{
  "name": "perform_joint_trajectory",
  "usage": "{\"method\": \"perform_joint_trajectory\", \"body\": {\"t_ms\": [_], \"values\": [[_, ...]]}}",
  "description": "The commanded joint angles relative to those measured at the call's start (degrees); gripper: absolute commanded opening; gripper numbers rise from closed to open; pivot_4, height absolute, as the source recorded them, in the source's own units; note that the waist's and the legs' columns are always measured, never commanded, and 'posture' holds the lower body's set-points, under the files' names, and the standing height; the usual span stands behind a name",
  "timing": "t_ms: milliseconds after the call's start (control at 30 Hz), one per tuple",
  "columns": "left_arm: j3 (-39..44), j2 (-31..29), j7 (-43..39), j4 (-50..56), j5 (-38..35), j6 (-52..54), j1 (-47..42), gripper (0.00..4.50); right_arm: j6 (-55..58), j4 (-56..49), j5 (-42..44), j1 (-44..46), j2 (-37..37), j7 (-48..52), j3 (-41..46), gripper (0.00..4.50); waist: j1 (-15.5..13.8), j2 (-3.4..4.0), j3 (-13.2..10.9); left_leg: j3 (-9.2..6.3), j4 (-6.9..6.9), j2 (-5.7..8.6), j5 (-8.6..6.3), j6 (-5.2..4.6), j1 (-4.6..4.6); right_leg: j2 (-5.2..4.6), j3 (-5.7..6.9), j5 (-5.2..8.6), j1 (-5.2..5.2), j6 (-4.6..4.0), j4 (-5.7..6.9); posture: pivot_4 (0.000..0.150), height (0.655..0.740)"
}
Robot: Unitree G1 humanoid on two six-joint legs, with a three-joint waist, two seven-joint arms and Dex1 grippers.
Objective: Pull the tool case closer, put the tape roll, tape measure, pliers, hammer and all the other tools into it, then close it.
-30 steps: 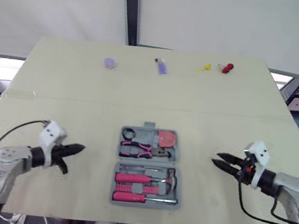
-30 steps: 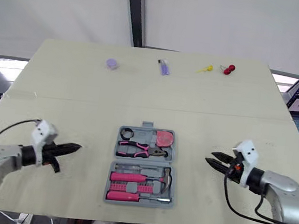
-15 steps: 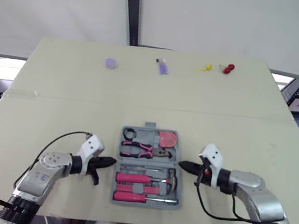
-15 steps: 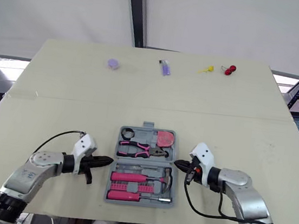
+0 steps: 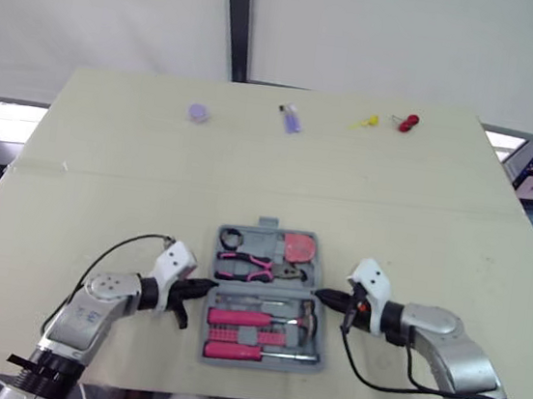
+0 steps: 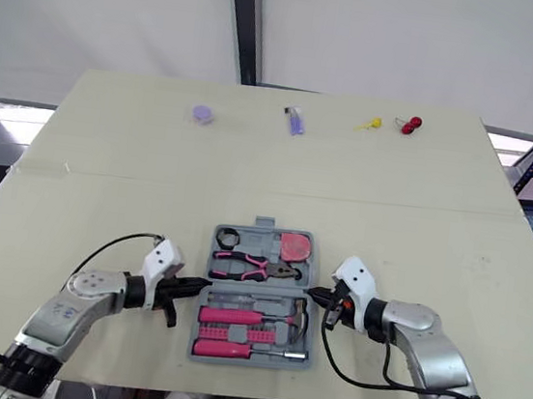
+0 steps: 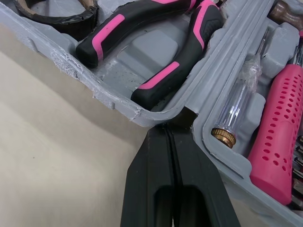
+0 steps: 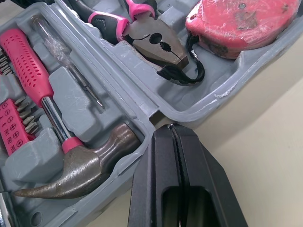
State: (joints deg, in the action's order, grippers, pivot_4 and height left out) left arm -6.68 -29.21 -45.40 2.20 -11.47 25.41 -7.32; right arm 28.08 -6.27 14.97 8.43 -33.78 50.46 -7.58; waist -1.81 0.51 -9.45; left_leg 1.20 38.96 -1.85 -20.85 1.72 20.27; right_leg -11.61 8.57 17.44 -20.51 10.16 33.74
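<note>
Because each wrist camera sits so close, the tool case is cut off on every side in those views. The tape roll shows there as a dark arc, the tape measure loses its far edge, and the pink bit holder runs out of frame. Four small things along the far edge of the table, a pale purple disc, a purple stick-shaped item, something yellow and something red, are too small to name.

The case lies open and flat near the table's front edge, midway between the two arms. Its far half holds the tape roll at the left, the pliers lying across the middle, and the pink tape measure at the right. Its near half holds the hammer with its pink handle, a clear-handled tester beside it, the bit holder, and a pink-handled screwdriver along the front edge.

The left gripper has its two black fingers pressed together with nothing between them. Their joined tip sits at the hinge notch on the case's left side, touching it or all but touching. The right gripper is likewise fully closed and empty, its tip at the matching notch on the right side, just beside the hammer head and the pliers' nose.
</note>
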Motion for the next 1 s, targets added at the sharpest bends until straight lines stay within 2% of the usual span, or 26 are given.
{"method": "perform_joint_trajectory", "body": {"t_ms": [33, 500, 1000], "values": [[-3.12, 1.94, 0.0, 0.79, 0.65, -0.41, -0.78, 0.0, 0.18, -1.69, 0.94, 0.3, 1.36, 0.93, -1.75, 0.04, -0.01, 0.01, 0.0, 0.0, 0.0, 0.0, 0.0, 0.0, 0.0, 0.0, 0.0, 0.0, 0.0, 0.0, 0.0, 0.15, 0.74], [-6.27, -2.1, -2.95, 5.31, 2.8, 2.95, 3.99, 0.0, 4.68, -6.22, 3.83, -3.39, -0.63, 3.94, -1.02, 0.04, 0.47, 0.11, 0.09, 0.0, -0.12, 0.0, 0.0, 0.0, -0.04, 0.01, 0.0, 0.0, -0.02, 0.0, -0.03, 0.15, 0.74], [-7.22, -4.8, -4.36, 8.71, 1.99, 6.05, 5.89, 0.0, 6.07, -6.86, 4.51, -3.73, -1.93, 5.36, -1.29, 0.04, 0.47, 0.15, 0.11, 0.01, -0.16, -0.01, -0.01, 0.0, -0.07, 0.01, 0.0, 0.0, -0.02, 0.0, -0.06, 0.15, 0.74]]}}
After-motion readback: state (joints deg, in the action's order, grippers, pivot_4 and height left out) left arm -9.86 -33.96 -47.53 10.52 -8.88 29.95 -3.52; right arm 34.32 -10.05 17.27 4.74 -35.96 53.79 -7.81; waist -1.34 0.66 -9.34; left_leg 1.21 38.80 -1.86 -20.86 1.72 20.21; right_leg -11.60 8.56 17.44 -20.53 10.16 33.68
